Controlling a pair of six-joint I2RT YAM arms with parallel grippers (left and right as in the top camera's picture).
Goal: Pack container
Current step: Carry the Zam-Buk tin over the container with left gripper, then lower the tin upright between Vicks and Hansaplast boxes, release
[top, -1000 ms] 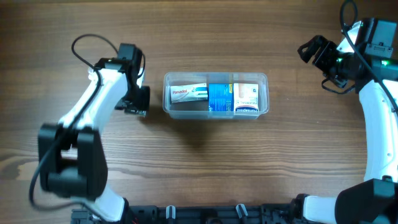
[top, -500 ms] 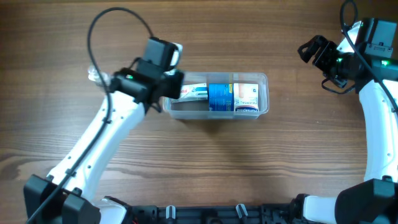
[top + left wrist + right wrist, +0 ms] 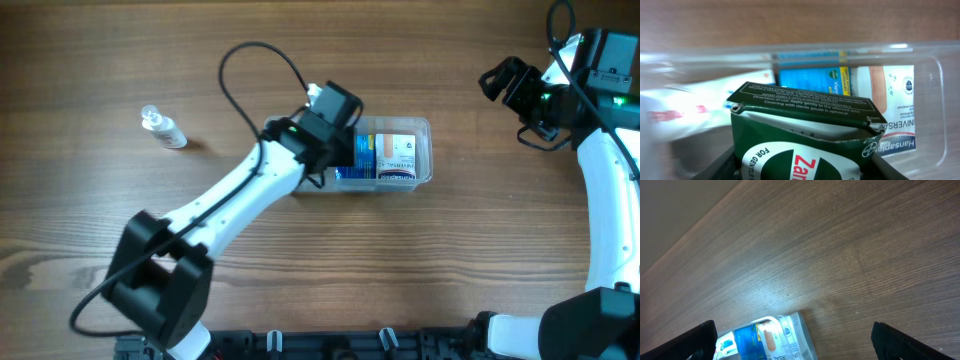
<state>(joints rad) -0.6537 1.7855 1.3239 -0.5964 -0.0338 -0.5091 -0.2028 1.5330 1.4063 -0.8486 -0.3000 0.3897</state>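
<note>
Left arm is working the drop-in step right now. The left gripper [image 3: 336, 142] is hanging over the left end of the container [image 3: 425, 150], and its fingers are clamping a dark green carton [image 3: 805, 125] at a medium width. The carton's top flap is looking a bit crumpled at the corners.

The container is sitting on the wooden table [image 3: 400, 260], a bit above middle. Inside it I'm seeing a blue box [image 3: 812, 80] and a Hansaplast plaster box [image 3: 895, 100] standing side by side toward the right. A white and red pack [image 3: 690, 110] is on the left, but it's too blurry to read.

The right gripper [image 3: 502, 86] is parked well off by the table's far right corner, with its fingers spread wide and holding nothing.

My guess is the next move needs the carton lowered into whatever gap is left beside the blue box, kept square so it isn't catching the rim, then let go. A small clear bottle [image 3: 163, 127] is lying well off to the left, so that's probably waiting its turn.
</note>
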